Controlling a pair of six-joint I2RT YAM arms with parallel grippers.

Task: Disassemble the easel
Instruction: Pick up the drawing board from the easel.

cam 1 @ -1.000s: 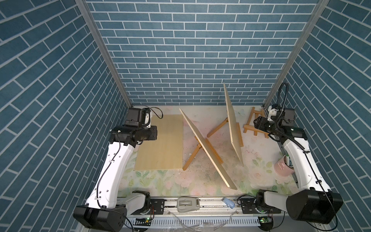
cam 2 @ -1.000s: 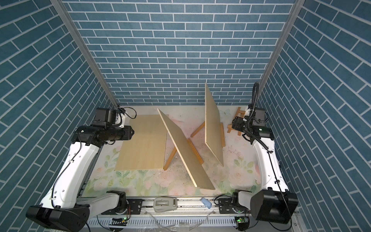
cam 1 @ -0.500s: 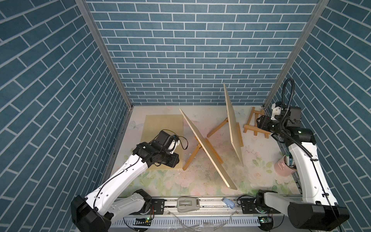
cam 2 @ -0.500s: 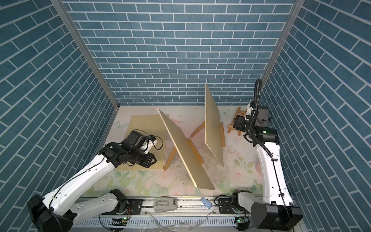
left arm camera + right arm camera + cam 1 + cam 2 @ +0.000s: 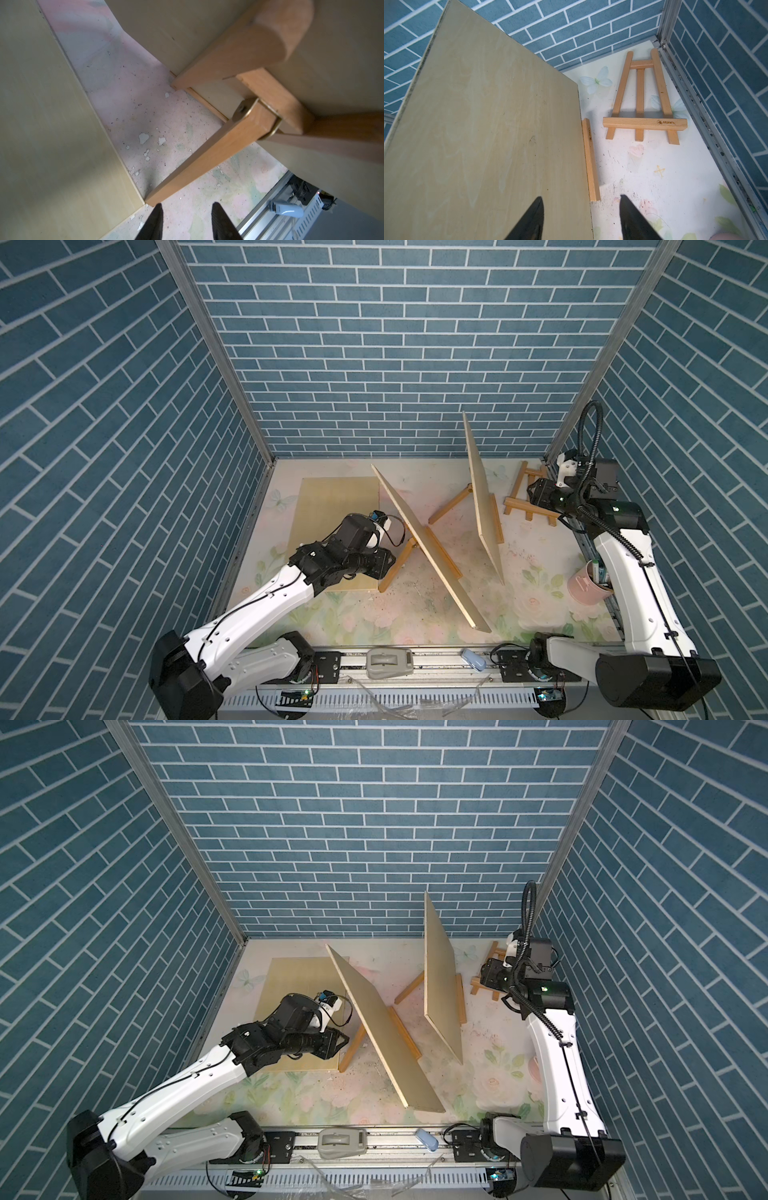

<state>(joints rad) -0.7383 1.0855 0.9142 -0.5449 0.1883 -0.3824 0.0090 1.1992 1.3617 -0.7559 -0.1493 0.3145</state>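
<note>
Reaching low across the desk (image 5: 540,556), the left pincer (image 5: 186,205) has its jaws apart and empty, the tips just beside the foot of the rear leg (image 5: 207,153) of the near easel (image 5: 442,551), which stands mid-desk with the near board (image 5: 382,1027) leaning on it. A spare board (image 5: 332,506) lies flat under that arm, its corner just beside the leg's foot. The second easel (image 5: 590,158) stands farther back and to the right, with the far board (image 5: 488,124) on it. The right pincer (image 5: 581,197) hangs near a third easel (image 5: 643,99), folded flat in the far right corner; its jaws are apart too, holding nothing, and it faces the far board's front. A pink cup (image 5: 586,587) sits at the desk's right edge.
</note>
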